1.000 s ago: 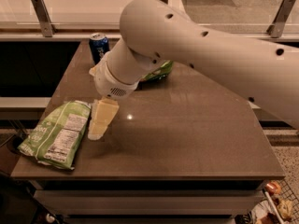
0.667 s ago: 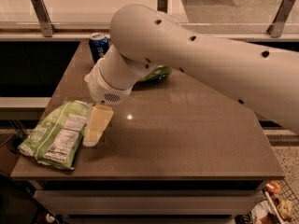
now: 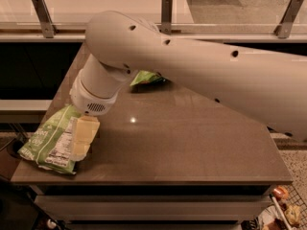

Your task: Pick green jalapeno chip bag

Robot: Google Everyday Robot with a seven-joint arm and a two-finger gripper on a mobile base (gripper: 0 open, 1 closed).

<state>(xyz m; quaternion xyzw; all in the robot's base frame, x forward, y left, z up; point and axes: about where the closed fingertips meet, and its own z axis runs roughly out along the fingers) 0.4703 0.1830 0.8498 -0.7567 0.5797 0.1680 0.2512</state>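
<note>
The green jalapeno chip bag (image 3: pixel 45 145) lies flat at the front left corner of the brown table (image 3: pixel 192 147), with its white label panel facing up. My gripper (image 3: pixel 82 139) hangs from the big white arm (image 3: pixel 192 61). It is low over the bag's right edge and overlaps the label panel. I cannot tell whether it touches the bag.
A smaller, puffier green bag (image 3: pixel 146 77) lies at the back middle of the table, partly behind the arm. A glass rail with metal posts (image 3: pixel 165 8) runs behind the table. The bag's left end overhangs the table's left edge.
The arm has swung left and lower, so the gripper now overlaps the chip bag's right edge. The blue soda can seen earlier is now hidden behind the arm.
</note>
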